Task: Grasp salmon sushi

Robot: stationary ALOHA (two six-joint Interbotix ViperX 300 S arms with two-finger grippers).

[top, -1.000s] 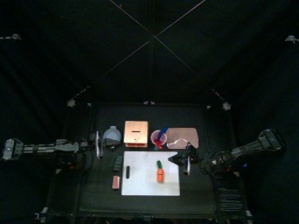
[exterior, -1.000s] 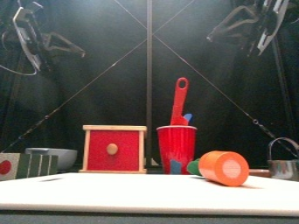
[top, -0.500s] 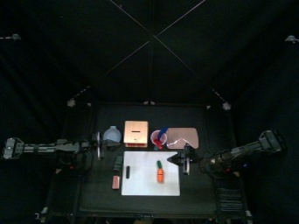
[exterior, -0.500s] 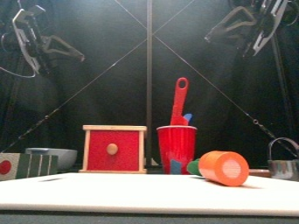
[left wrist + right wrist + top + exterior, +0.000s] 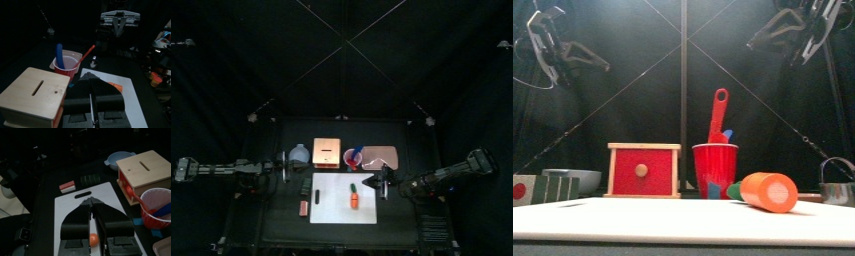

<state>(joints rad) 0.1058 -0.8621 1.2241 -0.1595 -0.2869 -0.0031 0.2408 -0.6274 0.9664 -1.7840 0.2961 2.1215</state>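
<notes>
**While both arms hang back, the sushi waits beside the mat**

Because the salmon sushi (image 5: 305,207) is such a small oblong block, I judge it light and easy to knock aside. It lies flat on the black table just off the left edge of the white mat (image 5: 345,210), towards the front and apart from the orange carrot-like piece (image 5: 353,196) on the mat. I would come straight down and pinch it across its two long sides at the middle. The jaws should go low, since it sits flat and could skid or tip if only one finger meets it.

My left gripper (image 5: 93,83) is closed on nothing, hovering by the wooden box (image 5: 33,95). My right gripper (image 5: 90,203) hangs over the mat with its jaws only narrowly parted, also empty.

Against the frames from a second ago I see no change: both arms are where they were, and the sushi has not moved.
</notes>
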